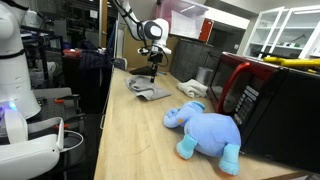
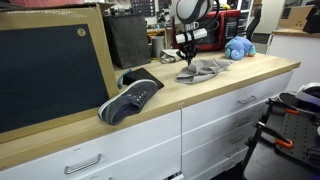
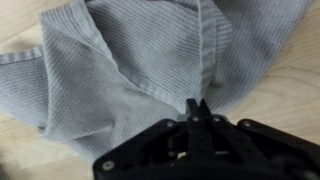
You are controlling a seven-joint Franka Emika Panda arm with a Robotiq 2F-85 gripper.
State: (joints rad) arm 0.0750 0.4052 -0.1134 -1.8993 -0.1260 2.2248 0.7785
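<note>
Jaws shut tight, tips down on crumpled grey cloth (image 3: 120,80) spread just under and ahead, on wooden bench (image 1: 130,140).

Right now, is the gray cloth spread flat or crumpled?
Crumpled. The gray cloth bunches into ridges; the shut pincer pinches one fold.

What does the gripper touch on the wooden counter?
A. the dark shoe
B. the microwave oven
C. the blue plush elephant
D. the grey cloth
D: in the wrist view the gripper has its shut tips on a fold of the grey cloth, while the blue plush elephant and the shoe lie apart from it.
</note>
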